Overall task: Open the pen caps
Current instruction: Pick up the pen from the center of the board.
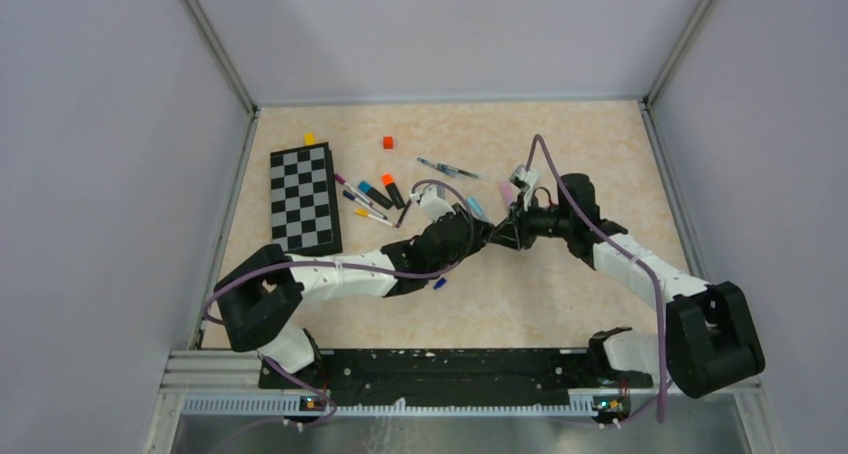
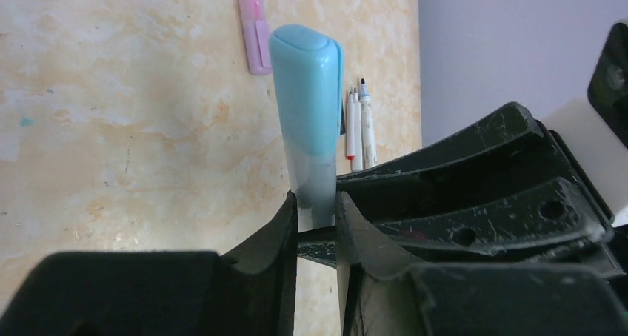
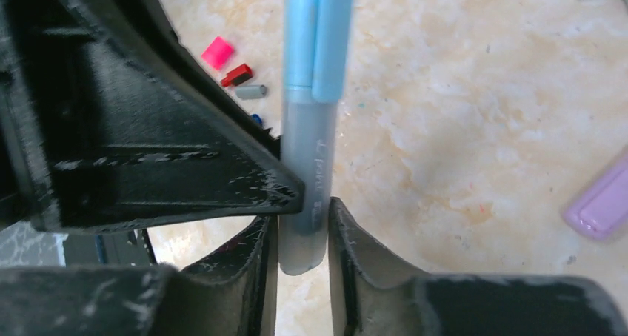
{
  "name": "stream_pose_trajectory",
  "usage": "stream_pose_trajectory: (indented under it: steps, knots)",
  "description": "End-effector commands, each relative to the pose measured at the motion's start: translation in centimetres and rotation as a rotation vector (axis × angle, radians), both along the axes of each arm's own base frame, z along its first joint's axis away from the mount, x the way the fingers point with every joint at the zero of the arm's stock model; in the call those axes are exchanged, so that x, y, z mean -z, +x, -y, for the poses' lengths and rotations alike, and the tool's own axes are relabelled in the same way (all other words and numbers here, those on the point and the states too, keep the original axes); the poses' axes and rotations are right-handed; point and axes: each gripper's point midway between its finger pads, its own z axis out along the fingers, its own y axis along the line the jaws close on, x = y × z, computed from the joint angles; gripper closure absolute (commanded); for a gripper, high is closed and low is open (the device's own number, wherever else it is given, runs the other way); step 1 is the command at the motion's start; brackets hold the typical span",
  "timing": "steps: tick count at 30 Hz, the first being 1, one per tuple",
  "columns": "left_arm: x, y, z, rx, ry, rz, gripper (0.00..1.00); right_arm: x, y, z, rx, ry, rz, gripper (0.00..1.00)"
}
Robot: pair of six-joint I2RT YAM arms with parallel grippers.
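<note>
Both grippers meet at the table's middle on one pen (image 1: 476, 209) with a light blue cap (image 2: 306, 92) and a cloudy grey barrel (image 3: 307, 166). The cap sits on the barrel and points away from both wrists. My left gripper (image 2: 317, 203) is shut on the barrel just below the cap. My right gripper (image 3: 302, 212) is shut on the barrel's rear end, right beside the left fingers. In the top view the left gripper (image 1: 474, 230) and right gripper (image 1: 505, 228) face each other. Loose pen caps in pink (image 3: 217, 52), red (image 3: 237, 75) and grey (image 3: 251, 92) lie on the table.
A checkerboard (image 1: 305, 199) lies at the back left, with a yellow cube (image 1: 309, 138) behind it and a red cube (image 1: 388, 142) to the right of its back edge. Several pens (image 1: 375, 196) lie beside the board and two more pens (image 1: 447, 169) further back. A pink pen (image 2: 253, 25) and a purple pen (image 3: 600, 203) lie nearby.
</note>
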Motion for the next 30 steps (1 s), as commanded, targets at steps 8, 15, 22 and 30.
stream_pose_trajectory:
  steps: [8, 15, 22, 30]
  knots:
    - [-3.7, -0.5, 0.4, 0.023, -0.107, 0.091, 0.75, -3.1, 0.9, -0.6, -0.024, 0.012, 0.111, 1.0]
    - [-5.7, -0.8, -3.1, 0.016, -0.065, 0.251, 0.35, -3.2, 0.4, -0.5, -0.053, 0.003, 0.113, 1.0]
    - [-8.2, -3.1, -6.9, 0.159, 0.08, 0.575, 0.01, -3.0, -0.6, -0.7, -0.13, 0.005, 0.107, 1.0]
    - [-9.6, -4.8, -9.8, 0.311, 0.073, 0.73, 0.02, -3.1, -3.7, -1.0, -0.349, 0.019, 0.098, 1.0]
